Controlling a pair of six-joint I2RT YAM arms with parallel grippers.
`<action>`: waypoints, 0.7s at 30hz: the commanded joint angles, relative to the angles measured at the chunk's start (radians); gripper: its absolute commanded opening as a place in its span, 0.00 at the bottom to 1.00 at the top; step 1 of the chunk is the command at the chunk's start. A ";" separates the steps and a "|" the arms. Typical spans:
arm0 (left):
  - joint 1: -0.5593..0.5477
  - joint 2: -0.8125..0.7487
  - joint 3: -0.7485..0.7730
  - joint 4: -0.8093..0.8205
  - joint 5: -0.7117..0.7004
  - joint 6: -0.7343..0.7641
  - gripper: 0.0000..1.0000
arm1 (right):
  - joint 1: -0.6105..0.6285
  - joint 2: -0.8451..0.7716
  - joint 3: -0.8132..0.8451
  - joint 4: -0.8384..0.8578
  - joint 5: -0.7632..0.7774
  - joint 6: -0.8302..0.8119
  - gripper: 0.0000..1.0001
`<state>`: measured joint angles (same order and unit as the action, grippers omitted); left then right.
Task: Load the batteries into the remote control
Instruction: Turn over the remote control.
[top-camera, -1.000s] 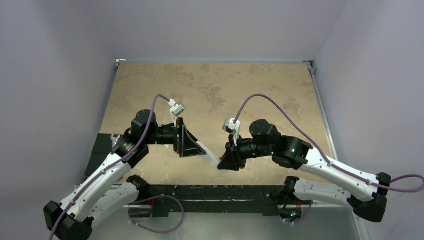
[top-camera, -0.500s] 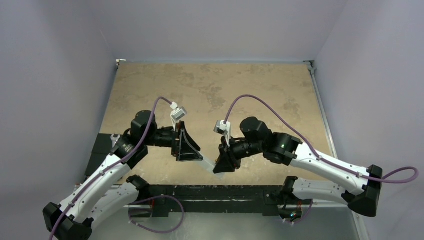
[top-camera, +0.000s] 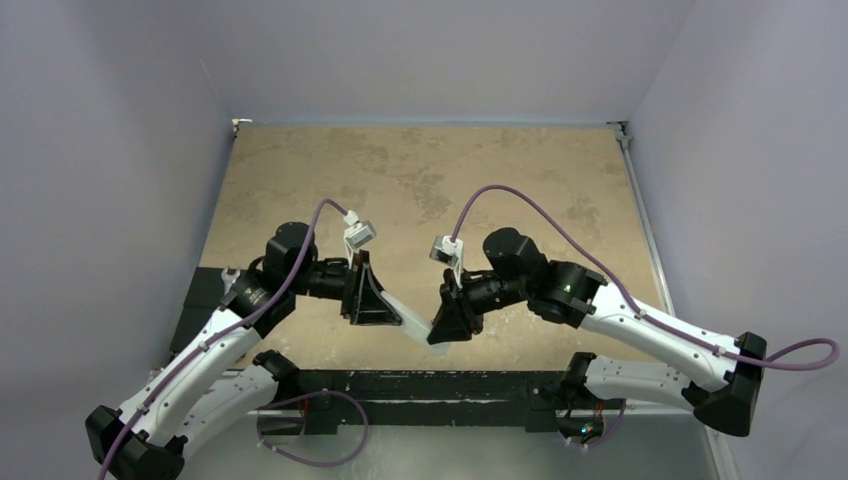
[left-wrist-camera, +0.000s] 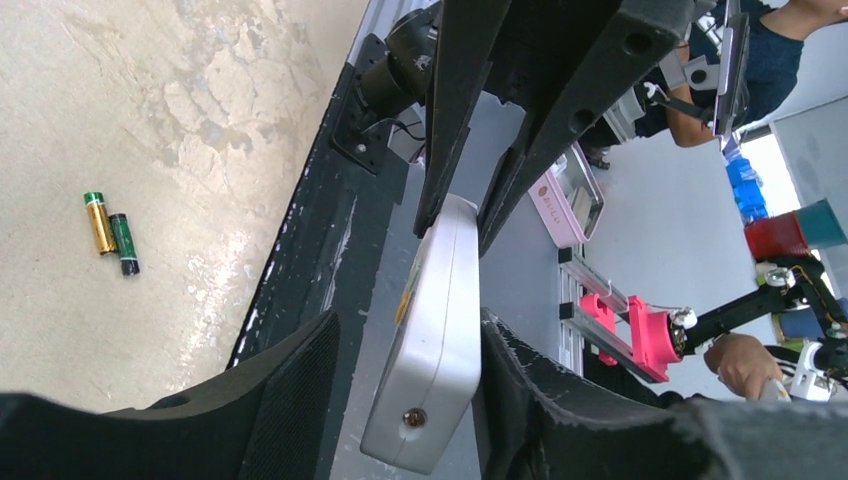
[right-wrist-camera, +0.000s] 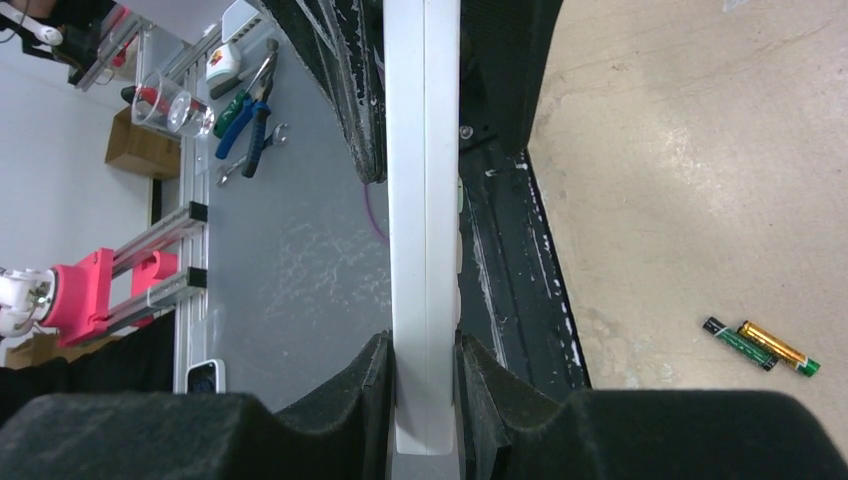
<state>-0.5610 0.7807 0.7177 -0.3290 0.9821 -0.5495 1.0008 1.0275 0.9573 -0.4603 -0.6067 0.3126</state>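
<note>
Remote control (top-camera: 415, 322) hangs in mid-air btwn the two arms, at abt 6 o'clock of the tan table (top-camera: 420, 170) in the overhead view, right over its near edge. The right gripper (right-wrist-camera: 422, 375) is pinched tight on one end, both pads flat against the white sides. The left gripper (left-wrist-camera: 405, 345) straddles the other end. One pad touches but a slit of daylight shows on the other side, so I can't tell whether it truly clamps. The two batteries (left-wrist-camera: 110, 233) lie side by side on the table top, touching, at 9 o'clock in the left wrist view & 4 o'clock in the right one. Nothing has hold of them.

Risks, as I judge it: if that left hold is loose, the remote control could pivot in the right jaws or drop onto the black rail (left-wrist-camera: 320, 230) below. If both clamp and the arms pull diff. ways, the slim case could twist. Both grippers are busy, so neither is free for the batteries, which may roll if nudged. Can't see the battery bay at all.

Writing: the yellowish sticker (left-wrist-camera: 405, 295) on the remote control & the battery wrappers are too small to read. No brand legible.
</note>
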 joint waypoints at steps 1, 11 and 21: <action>0.006 -0.008 0.051 -0.001 0.031 0.048 0.47 | -0.012 -0.018 0.032 0.012 -0.058 -0.012 0.00; 0.006 -0.006 0.041 0.074 0.065 0.007 0.41 | -0.025 -0.012 0.002 0.056 -0.105 -0.004 0.00; 0.005 -0.018 0.011 0.140 0.077 -0.037 0.00 | -0.037 -0.006 -0.014 0.067 -0.097 -0.004 0.00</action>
<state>-0.5632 0.7715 0.7254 -0.2459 1.0752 -0.5575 0.9714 1.0275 0.9447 -0.4297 -0.6888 0.3149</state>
